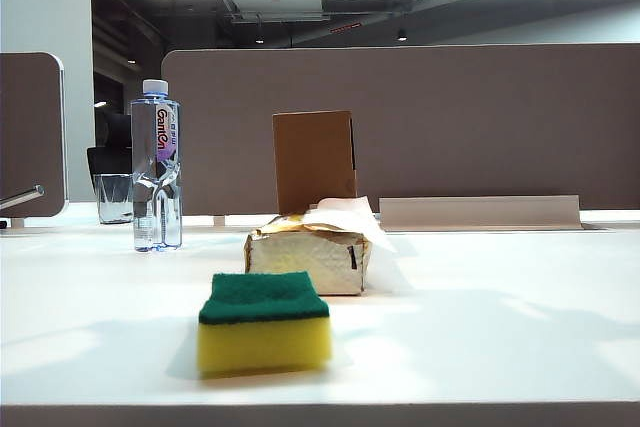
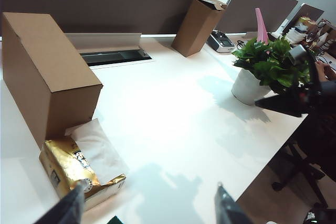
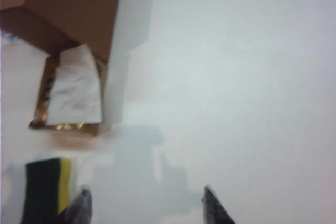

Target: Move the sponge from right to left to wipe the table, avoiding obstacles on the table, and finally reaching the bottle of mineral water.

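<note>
The sponge (image 1: 264, 322) looks light and soft, so I judge it will squash under a firm grip; it is better to take it by the two long yellow sides, low on the foam, not on the green top. It is a small yellow block with a dark green rough layer, lying free near the front edge of the white worktop (image 1: 500, 337), just in front of the tissue pack (image 1: 310, 259) and the brown box (image 1: 314, 160). The water bottle (image 1: 156, 165) stands well apart, far on the left. The right pincer (image 3: 144, 205) hovers open above the worktop beside the sponge, holding nothing. The left pincer (image 2: 149, 208) is open and empty too, high up in front of the tissue pack.
</note>
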Motion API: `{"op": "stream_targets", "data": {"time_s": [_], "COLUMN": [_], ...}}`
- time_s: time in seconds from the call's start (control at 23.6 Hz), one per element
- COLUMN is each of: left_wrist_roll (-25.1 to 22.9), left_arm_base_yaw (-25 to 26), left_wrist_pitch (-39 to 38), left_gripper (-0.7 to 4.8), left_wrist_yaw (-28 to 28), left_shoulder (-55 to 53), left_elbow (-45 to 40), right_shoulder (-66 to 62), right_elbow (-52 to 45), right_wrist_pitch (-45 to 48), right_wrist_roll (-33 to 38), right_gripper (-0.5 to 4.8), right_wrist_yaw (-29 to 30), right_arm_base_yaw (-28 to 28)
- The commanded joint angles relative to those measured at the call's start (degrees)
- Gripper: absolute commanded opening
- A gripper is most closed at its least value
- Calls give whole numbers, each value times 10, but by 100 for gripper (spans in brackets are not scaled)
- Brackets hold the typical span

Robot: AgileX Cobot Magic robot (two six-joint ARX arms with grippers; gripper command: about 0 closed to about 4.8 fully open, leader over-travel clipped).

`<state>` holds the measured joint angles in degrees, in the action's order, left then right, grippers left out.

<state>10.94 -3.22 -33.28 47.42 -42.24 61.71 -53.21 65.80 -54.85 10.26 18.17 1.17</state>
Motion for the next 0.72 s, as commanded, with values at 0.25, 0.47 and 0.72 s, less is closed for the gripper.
{"op": "stream_targets", "data": {"time_s": [0.25,0.47,0.72], "left_wrist_roll": [-5,-83,-90], "left_arm_base_yaw": [0,0,-11], "left_wrist_pitch": [-42,-182,-235], "left_gripper": [318,321,386], "left_wrist_yaw": [3,-3,-3], "left_shoulder": [1,1,0], "left_elbow": [4,2,2], "right_shoulder": [71,140,184], "right_elbow": [2,2,2], "right_wrist_pitch": [-97,-157,-211], "right_wrist_roll": [22,34,47], "right_gripper": [270,266,261], "right_wrist_yaw": [79,90,120], "right_arm_base_yaw": [0,0,1]}}
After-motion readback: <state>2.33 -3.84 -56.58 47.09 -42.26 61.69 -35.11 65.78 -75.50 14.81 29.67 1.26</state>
